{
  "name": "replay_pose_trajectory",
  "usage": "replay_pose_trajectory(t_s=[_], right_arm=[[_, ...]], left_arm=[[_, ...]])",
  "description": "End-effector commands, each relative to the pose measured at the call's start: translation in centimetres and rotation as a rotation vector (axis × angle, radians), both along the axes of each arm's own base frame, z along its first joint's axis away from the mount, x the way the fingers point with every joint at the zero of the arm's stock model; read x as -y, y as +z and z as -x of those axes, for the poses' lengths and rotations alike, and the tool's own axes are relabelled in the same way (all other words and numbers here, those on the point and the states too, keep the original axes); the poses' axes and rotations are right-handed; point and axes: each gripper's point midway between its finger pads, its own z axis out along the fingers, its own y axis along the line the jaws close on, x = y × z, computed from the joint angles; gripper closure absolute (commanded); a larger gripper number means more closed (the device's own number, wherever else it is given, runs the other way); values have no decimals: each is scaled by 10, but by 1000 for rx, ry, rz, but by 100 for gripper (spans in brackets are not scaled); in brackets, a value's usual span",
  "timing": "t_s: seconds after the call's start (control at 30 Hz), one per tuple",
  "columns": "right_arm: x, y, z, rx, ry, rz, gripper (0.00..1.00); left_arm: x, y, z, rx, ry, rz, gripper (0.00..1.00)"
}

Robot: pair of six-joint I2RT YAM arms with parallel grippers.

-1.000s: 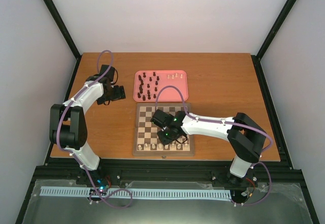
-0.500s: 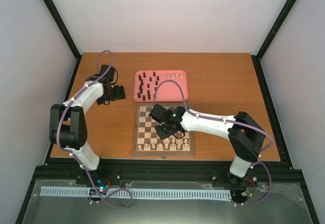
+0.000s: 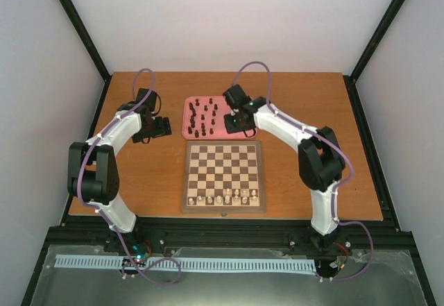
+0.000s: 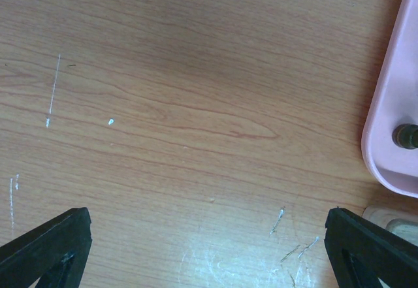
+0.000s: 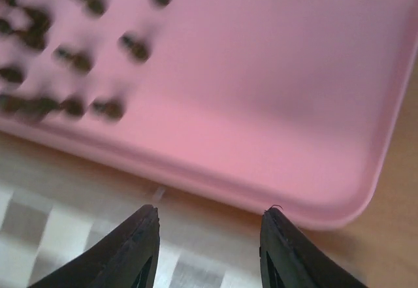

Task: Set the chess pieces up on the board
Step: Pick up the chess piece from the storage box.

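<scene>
Two arms, both grippers empty. Left gripper (image 3: 159,127) hovers over the table (image 4: 196,105) just left of the pink tray (image 3: 254,115), jaws spread wide with nothing between them. We see dark chess pieces (image 3: 201,115) standing in the tray's left half. Cream chess pieces (image 3: 227,196) line the near edge of the board (image 3: 223,164), which lies just in front of the tray. Right gripper (image 5: 210,226) hangs over the tray's near rim by the board's far border, jaws partly apart, holding nothing.
</scene>
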Motion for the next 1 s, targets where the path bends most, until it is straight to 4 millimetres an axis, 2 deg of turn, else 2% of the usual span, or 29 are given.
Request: replay_pose_trajectory(t_s=[0.0,0.03,0.2,0.5,0.8,0.97], right_arm=[[21,-17,-57,9,-41,24,57],[24,-24,-68,7,-51,26,58],[44,-30,-117,50,-109,42,59],[57,-38,-174,111,-145,56,59],[60,-40,-198,162,-177,66,59],[64,-44,-200,160,-179,84,60]], left_arm=[[1,14,-12,45,-13,-8,0],[2,14,-11,43,-15,-8,0],[0,11,-10,34,-13,-17,0],[-2,6,-12,20,-14,-35,0],[-3,4,-13,12,-15,-39,0],[-2,0,-14,3,-13,-39,0]])
